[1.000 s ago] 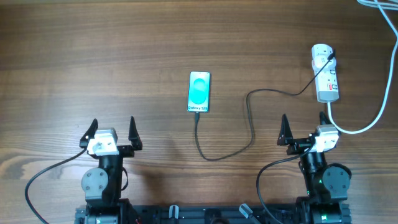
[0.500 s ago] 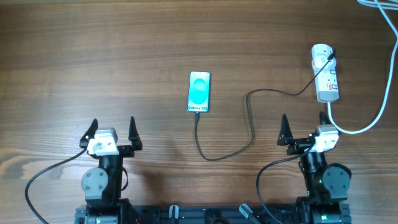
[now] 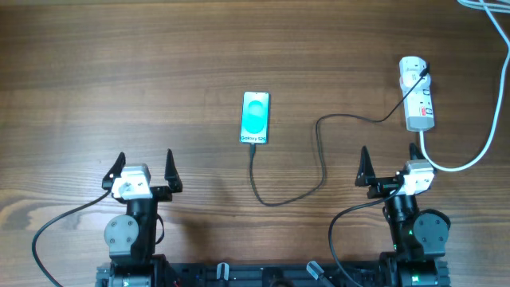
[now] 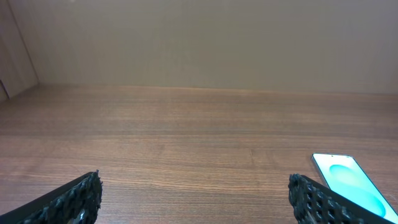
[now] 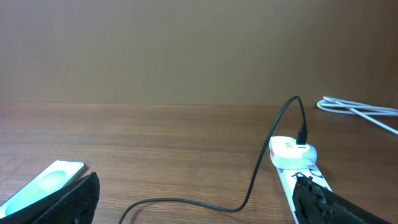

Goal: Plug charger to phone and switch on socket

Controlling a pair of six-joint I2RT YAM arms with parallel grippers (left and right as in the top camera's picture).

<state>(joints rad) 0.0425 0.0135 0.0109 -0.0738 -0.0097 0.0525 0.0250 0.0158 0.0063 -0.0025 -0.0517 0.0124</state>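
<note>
The phone [image 3: 256, 117] lies flat mid-table with its cyan screen up and its white strip toward me. It also shows at the right of the left wrist view [image 4: 351, 185] and the left of the right wrist view [image 5: 43, 183]. The charger's thin black cable [image 3: 319, 151] runs from the phone's near end in a loop to its plug in the socket [image 3: 416, 104], a white power strip at the right, also in the right wrist view [image 5: 298, 163]. My left gripper [image 3: 143, 166] and right gripper [image 3: 390, 163] are open and empty near the front edge.
A thick white cord [image 3: 486, 151] runs from the socket's near end, curving right and up off the table's right side; it also shows at the far right of the right wrist view [image 5: 357, 109]. A plain wall stands behind the wooden table [image 3: 119, 72].
</note>
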